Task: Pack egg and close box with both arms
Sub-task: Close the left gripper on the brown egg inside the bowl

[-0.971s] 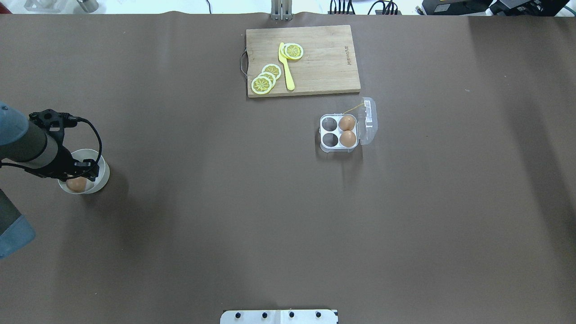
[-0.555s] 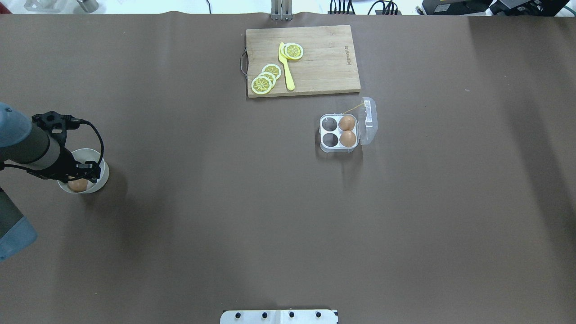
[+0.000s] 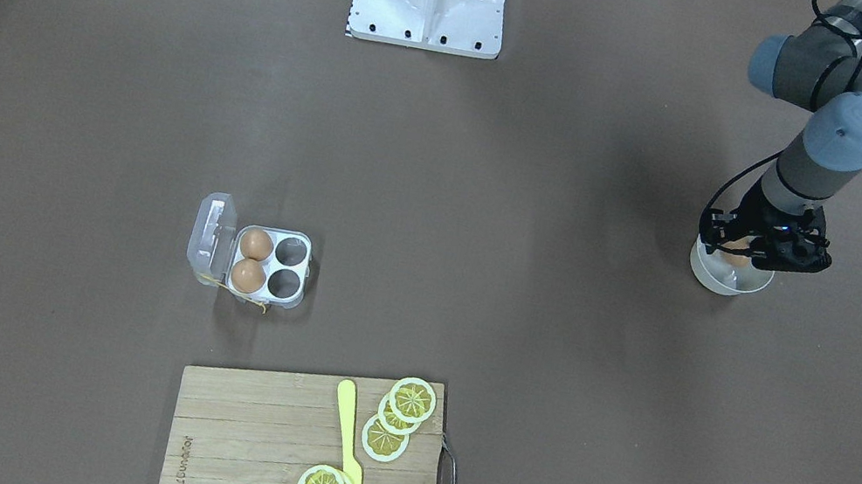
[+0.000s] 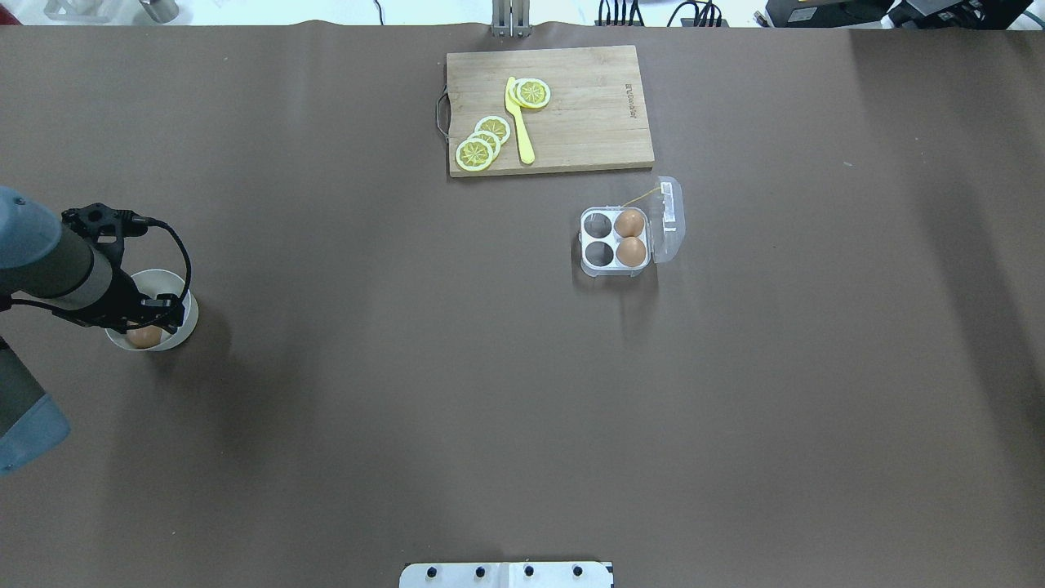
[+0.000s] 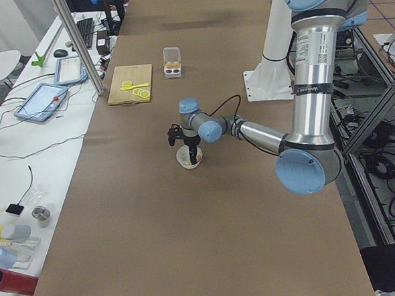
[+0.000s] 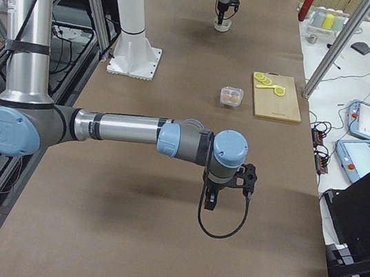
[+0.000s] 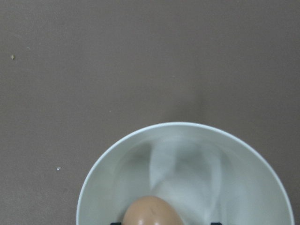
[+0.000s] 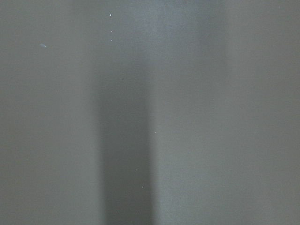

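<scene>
Currently the left gripper (image 4: 153, 318) is down inside the white bowl (image 7: 187, 124), at the far-left edge of the table (image 4: 408, 367) in the overhead view. The egg (image 7: 152, 212) lies in the bowl's bottom, between the fingers.

Wrist view: two dark fingertips (image 7: 116, 223) barely show at the lower edge, one on either side of the egg. One is close against its flank; the other has a gap. The jaws read as parted wider than the egg, gripping nothing yet. Whether the close side touches can't be resolved.

Egg axis: the narrower end seems to point up-frame, across the line joining the fingers. Judgement: closing would pinch the short girth, a fair hold. The egg is cropped, though, so its tilt is uncertain.

The egg carton (image 4: 616, 238) sits well to the right of the bowl, just past table centre and near the cutting board (image 4: 571, 114). Its lid (image 4: 669, 219) is thrown open to the right. Two brown eggs (image 4: 629, 223) fill the right-hand cells. Both left-hand cells (image 4: 600, 254) are empty and face the bowl side.

The right gripper (image 6: 212, 200) shows only from the side camera, hanging over bare table at the robot's right end. Its jaw state can't be told.

The left arm (image 4: 49, 265) is the one on the egg. The step in hand reads as the grasp; packing and lid closing are not yet done.
</scene>
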### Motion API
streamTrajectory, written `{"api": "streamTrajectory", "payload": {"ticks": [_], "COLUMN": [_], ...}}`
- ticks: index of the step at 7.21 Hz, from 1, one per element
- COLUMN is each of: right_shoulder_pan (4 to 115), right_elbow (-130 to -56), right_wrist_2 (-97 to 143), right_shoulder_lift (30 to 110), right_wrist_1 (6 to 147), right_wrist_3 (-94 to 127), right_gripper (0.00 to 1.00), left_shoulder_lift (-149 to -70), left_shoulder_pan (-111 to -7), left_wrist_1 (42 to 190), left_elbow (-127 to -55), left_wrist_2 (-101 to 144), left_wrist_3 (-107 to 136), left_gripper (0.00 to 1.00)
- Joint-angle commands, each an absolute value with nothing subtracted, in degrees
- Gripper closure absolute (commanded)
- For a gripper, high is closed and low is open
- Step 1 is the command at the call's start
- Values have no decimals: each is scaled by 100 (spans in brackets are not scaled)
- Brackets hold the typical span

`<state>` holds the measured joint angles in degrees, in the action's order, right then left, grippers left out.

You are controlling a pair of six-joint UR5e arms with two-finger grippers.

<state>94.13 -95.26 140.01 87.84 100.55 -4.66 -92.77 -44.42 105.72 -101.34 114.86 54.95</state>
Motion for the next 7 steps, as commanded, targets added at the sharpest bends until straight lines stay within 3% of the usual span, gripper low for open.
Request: {"api": "streamTrajectory", "payload": {"ticks": [1, 4, 7], "right_shoulder_pan": [9413, 9413, 9413], "right_elbow": [-9571, -9606, -9694], "right_wrist_2": [14001, 14001, 14001], "right_shoulder_lift": [8789, 8789, 8807], "right_wrist_1": [10125, 10160, 10222], "right_wrist_3": [-466, -466, -466], "right_gripper": [0, 0, 0], "left_shoulder_lift": [-9290, -9290, -9281], "left_shoulder_pan": [-4430, -4412, -4386], "left_wrist_1": [10573, 10573, 10573], "left_elbow": [-10116, -10116, -10107], "left_wrist_2": [11479, 11479, 11391], "left_wrist_3": [5493, 5493, 5493], "left_gripper": [30, 32, 49]}}
